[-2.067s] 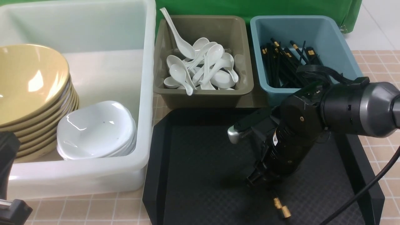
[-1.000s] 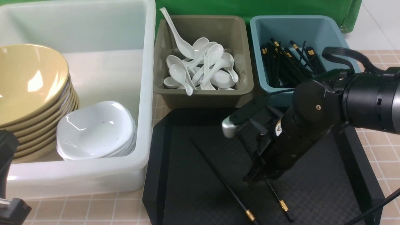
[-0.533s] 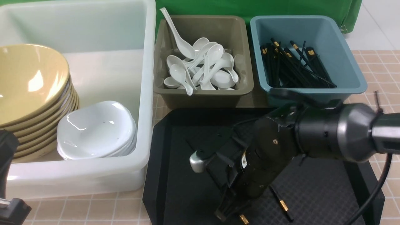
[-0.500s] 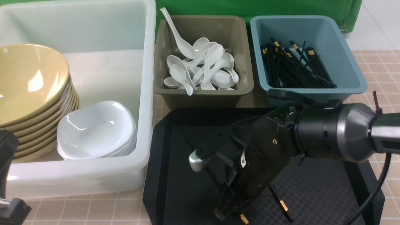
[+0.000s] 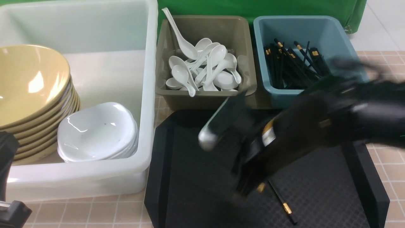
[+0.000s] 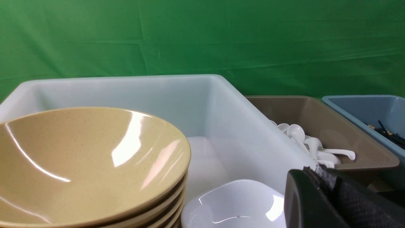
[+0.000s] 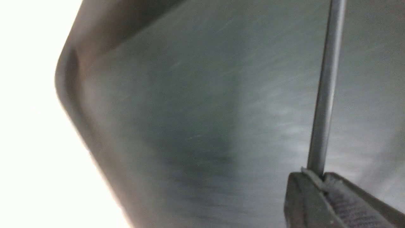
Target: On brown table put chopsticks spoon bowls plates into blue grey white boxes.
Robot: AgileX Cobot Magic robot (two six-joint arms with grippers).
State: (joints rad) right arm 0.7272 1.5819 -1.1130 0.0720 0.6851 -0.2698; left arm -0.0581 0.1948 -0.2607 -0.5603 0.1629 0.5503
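Brown table [image 5: 390,177] carries everything. White tub [image 5: 79,180] sits on the left and takes up the most room. Black tray [image 5: 190,177] is right of the tub, in front of the two small bins. Right arm [image 5: 316,126] is badly blurred, slanting down over the tray.

Tan bowls [image 5: 28,82] are stacked in the tub at its left side. Olive bin [image 5: 205,98] is behind the tray and teal bin [image 5: 316,28] is just right of it. White plates [image 5: 95,129] are stacked in the tub, touching the bowl stack, by the near wall. White spoons [image 5: 205,66] are heaped in the olive bin, one leaning handle-up at the back left corner. Black chopsticks [image 5: 291,66] are piled in the teal bin. A loose chopstick [image 5: 281,202] lies on the tray near its front edge.

Right gripper [image 7: 318,177]: tips pinched tight on a held chopstick [image 7: 326,88] that pokes straight out over the tray floor; can't tell if the stick touches the tray. Left gripper [image 6: 313,172]: by the tub's near-left corner, closed, empty.
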